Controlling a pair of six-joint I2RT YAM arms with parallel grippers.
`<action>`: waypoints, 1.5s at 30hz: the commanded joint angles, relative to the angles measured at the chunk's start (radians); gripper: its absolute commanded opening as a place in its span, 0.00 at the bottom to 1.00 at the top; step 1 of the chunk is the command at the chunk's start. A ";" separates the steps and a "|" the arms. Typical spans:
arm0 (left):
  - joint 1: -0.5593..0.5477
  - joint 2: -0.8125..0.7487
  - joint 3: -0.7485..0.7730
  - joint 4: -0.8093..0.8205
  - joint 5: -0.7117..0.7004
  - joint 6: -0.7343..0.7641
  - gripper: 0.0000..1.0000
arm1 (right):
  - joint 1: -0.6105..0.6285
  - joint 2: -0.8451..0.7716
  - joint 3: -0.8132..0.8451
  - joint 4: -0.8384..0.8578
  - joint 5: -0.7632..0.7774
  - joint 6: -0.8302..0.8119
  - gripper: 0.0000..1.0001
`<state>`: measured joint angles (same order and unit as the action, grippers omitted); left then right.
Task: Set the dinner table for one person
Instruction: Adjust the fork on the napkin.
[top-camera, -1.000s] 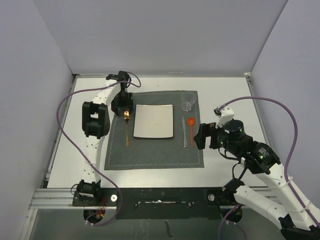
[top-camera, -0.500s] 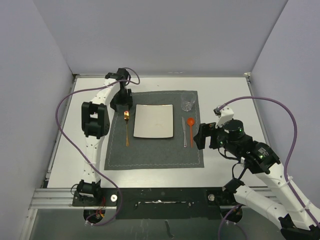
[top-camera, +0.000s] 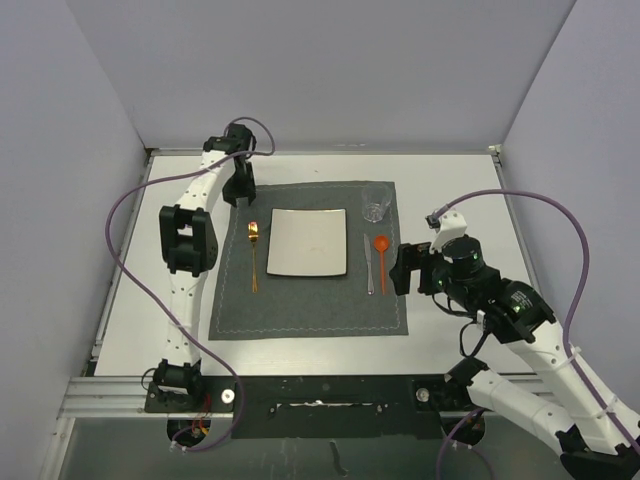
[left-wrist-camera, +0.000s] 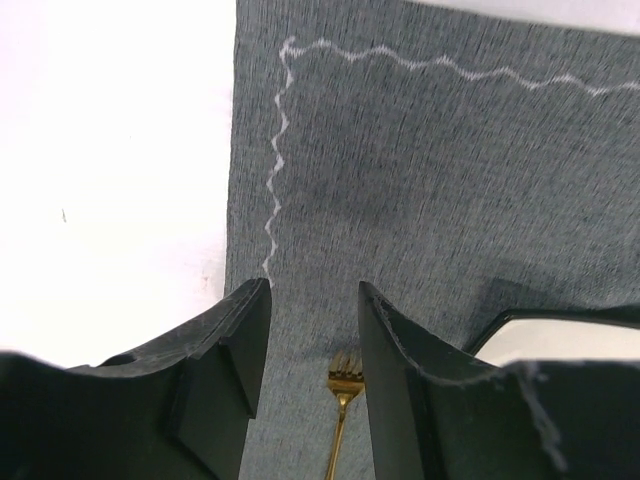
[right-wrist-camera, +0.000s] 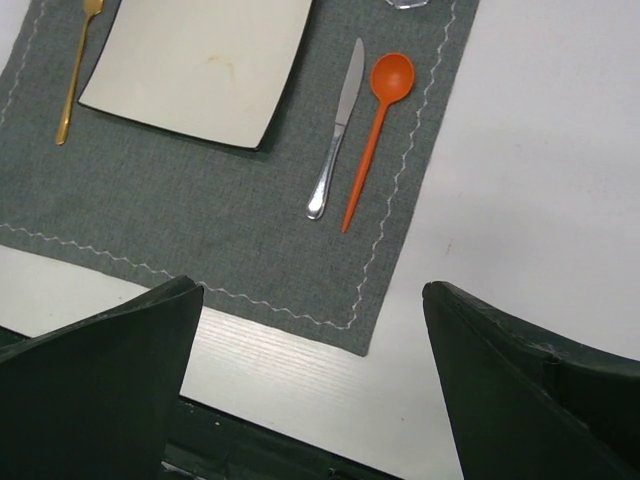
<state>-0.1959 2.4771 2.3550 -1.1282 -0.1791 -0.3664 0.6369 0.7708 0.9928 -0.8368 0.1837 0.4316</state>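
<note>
At placemat (top-camera: 300, 300) far-left corner: my left jaws backed off fork (top-camera: 254, 258), gap narrowed, nothing between. Fork lies left of plate (top-camera: 308, 243); knife (top-camera: 368, 265), spoon (top-camera: 381, 255) right; glass (top-camera: 376, 205) far-right corner. Right jaws wide apart, empty. Bench (top-camera: 450, 190) carries placemat mid-surface. Setting looks complete.

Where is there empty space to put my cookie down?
The mat is bare in front of the plate. The white table is bare between the mat and its near edge, and right of the glass. It's crowded where the knife and spoon lie beside the plate.
</note>
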 joint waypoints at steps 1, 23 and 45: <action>0.013 0.052 0.083 0.014 0.007 -0.002 0.39 | 0.008 0.005 0.033 0.060 0.103 -0.028 0.98; 0.067 0.171 0.169 0.059 0.082 0.031 0.43 | 0.007 -0.158 -0.194 0.258 0.650 -0.101 0.98; 0.110 -0.210 0.038 0.122 0.226 0.029 0.63 | -0.039 -0.431 -0.749 1.072 0.410 -0.721 0.98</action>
<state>-0.0998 2.5034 2.4165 -1.0763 -0.0086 -0.3347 0.6273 0.3176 0.3428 -0.1150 0.7700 -0.0952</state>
